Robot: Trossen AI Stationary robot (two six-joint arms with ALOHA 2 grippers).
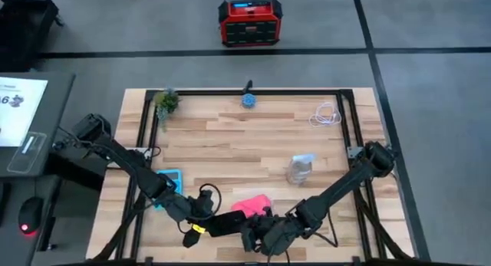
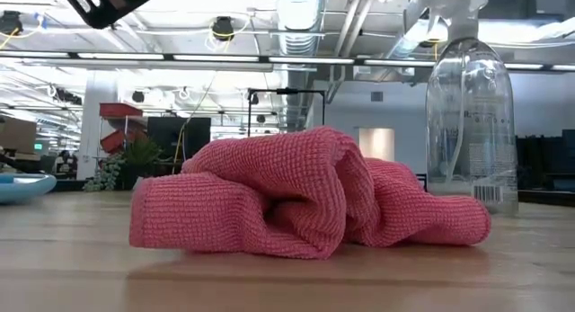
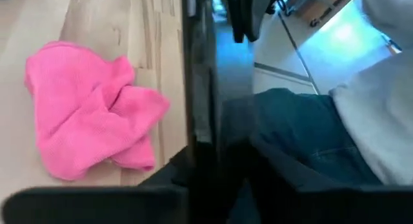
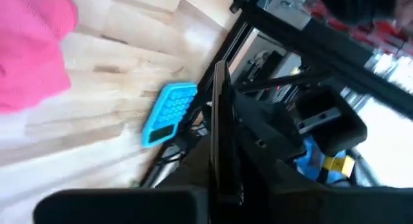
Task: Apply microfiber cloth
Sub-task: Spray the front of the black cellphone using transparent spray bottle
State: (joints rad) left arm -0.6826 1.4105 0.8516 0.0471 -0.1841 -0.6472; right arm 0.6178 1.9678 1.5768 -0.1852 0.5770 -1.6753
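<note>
The wooden table (image 1: 253, 139) spreads wide and mostly bare through its middle, with a black frame around its edges. Both dark arms reach in toward the near edge at about 6 o'clock. The left end effector (image 1: 201, 226) and the right end effector (image 1: 253, 237) meet over a black phone (image 1: 226, 222), which stands on edge between them; the phone (image 4: 219, 137) shows thin and upright in the right wrist view, and each seems to pinch one end, though how far the fingers stand apart I cannot tell. The microfiber cloth (image 1: 252, 204) lies crumpled on the table just beyond the phone, its long axis running roughly 9 to 3 o'clock, untouched. A clear spray bottle (image 1: 300, 169) stands at about 2 o'clock from the cloth, a blue calculator (image 1: 170, 179) at 9 o'clock. Small things sit at the far edge: a plant (image 1: 166, 102), a white cable (image 1: 326, 114).
</note>
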